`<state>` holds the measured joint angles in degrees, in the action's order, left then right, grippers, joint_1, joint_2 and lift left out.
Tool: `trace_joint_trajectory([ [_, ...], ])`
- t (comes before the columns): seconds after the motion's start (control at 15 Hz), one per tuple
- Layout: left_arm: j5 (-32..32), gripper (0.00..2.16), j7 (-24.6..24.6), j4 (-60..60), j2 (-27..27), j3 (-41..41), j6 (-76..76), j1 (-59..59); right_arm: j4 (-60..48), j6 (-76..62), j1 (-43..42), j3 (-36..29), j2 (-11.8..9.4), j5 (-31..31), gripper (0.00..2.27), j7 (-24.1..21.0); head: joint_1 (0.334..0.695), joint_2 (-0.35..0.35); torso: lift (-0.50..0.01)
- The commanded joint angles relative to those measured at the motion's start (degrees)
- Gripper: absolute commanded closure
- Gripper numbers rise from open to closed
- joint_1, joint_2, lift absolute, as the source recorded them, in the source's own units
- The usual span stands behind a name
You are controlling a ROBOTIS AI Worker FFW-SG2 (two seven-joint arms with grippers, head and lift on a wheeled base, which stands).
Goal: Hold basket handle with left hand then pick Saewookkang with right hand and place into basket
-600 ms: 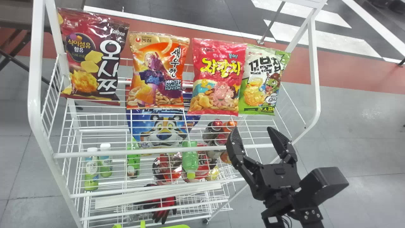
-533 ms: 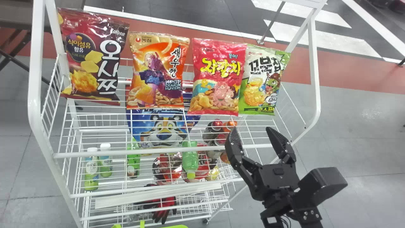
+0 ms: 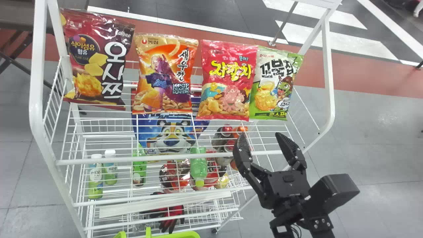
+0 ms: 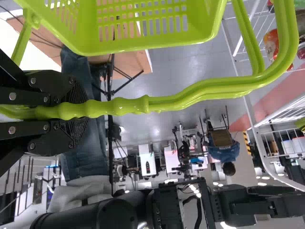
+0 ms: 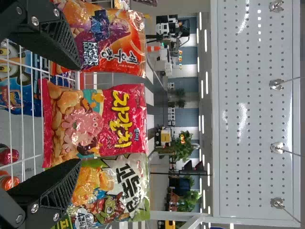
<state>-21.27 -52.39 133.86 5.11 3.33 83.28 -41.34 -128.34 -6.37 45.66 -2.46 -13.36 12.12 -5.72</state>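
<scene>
1. The Saewookkang (image 3: pixel 165 74) stands upright on the white rack (image 3: pixel 132 159), at far side, second from left, between the dark red bag (image 3: pixel 96 59) and the pink bag (image 3: pixel 228 81).
2. I judge it is light and soft, puffed with air, and its film can be slippery. The snacks inside may break if I squeeze too strongly. I would take it by both side edges, near the middle height, with gentle force, and mind the pink bag, which is near its right edge.
3. My right gripper (image 3: pixel 261 135) is open and holds nothing. It is on the near side, to the right of the Saewookkang, so I think it must go further left and then forward.
4. My left gripper (image 4: pixel 71 110) is closed around the handle (image 4: pixel 124 106) of the green basket (image 4: pixel 200 36), so the holding part seems done; the picking is not.
5. Compared with the earlier frames, the right gripper has shifted a little to the left, with its fingers kept apart. The basket's rim at the near edge shows slightly more. The Saewookkang and its neighbour bags stay at the same places.
</scene>
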Motion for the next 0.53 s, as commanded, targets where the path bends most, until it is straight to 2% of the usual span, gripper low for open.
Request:
trace_joint_trajectory([
  [0.0, 0.00, 1.70, 0.01, 0.00, -0.01, 0.01, 0.00, 0.12, 1.25, 0.35, -1.80, 0.53, 0.00, 0.01, 0.13, 0.00, 0.695, -0.350, -0.019],
  [0.47, 0.00, 1.70, 0.18, -0.70, 0.08, 0.62, 0.35, 0.83, 1.86, 15.12, -13.14, 5.98, 0.53, -1.58, 0.13, -0.17, 0.695, -0.350, -0.019],
])
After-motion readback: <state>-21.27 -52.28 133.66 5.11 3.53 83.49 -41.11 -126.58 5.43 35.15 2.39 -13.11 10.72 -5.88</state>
